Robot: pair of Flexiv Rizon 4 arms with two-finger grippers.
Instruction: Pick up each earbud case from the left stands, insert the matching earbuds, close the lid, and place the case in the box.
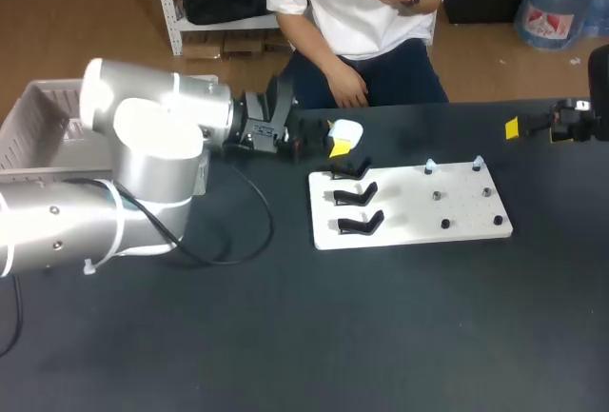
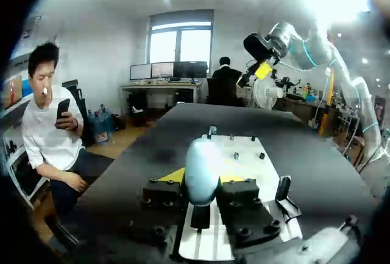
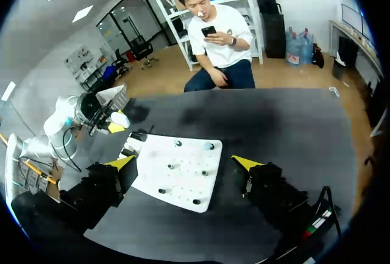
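Observation:
My left gripper (image 1: 335, 142) is shut on a white earbud case (image 1: 347, 129), held above the table just behind the white board's (image 1: 409, 226) far left corner. In the left wrist view the closed, rounded case (image 2: 201, 169) sits between the yellow-tipped fingers (image 2: 173, 175). Three black stands (image 1: 354, 193) line the board's left side with nothing on them. Two small earbuds (image 1: 430, 165) (image 1: 478, 162) stand on pegs at the board's far edge. My right gripper (image 1: 519, 127) hangs open and empty off the board's far right; its view looks down on the board (image 3: 183, 172) ahead of its fingers.
A white mesh basket (image 1: 38, 127) stands at the far left table edge, behind my left arm. Several small black pegs (image 1: 466, 210) dot the board's right half. A black cable (image 1: 238, 241) loops over the table beside the left arm.

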